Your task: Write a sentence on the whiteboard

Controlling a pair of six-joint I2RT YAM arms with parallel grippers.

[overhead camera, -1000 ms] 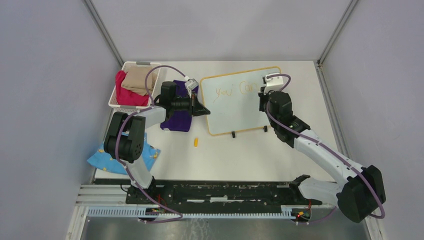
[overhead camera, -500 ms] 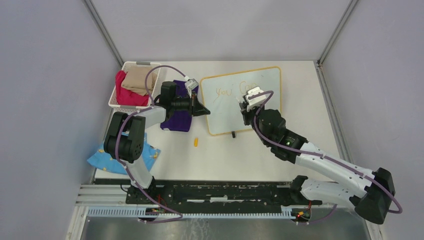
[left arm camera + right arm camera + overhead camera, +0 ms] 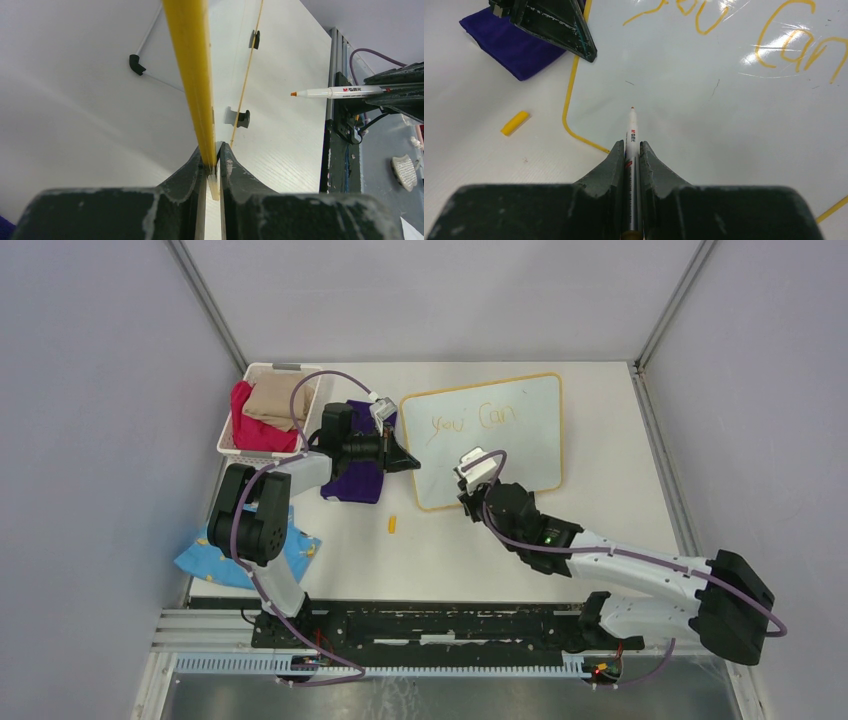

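Note:
The whiteboard stands at a slant on the table with a yellow-orange frame. Of the sentence, the orange words "you Can" stand in one line near its far edge, also in the right wrist view. My left gripper is shut on the board's left edge. My right gripper is shut on a white marker, seen from the side in the left wrist view. Its orange tip points at the bare lower-left part of the board, below "you". Whether the tip touches, I cannot tell.
A white basket of clothes stands at the far left. A purple cloth lies under my left arm and a blue cloth near its base. A small yellow cap rests just off the board's near-left corner.
My right arm has swung with the marker from the board's far right, beside "Can", down and left to the near-left part. The left gripper has kept its hold without moving.

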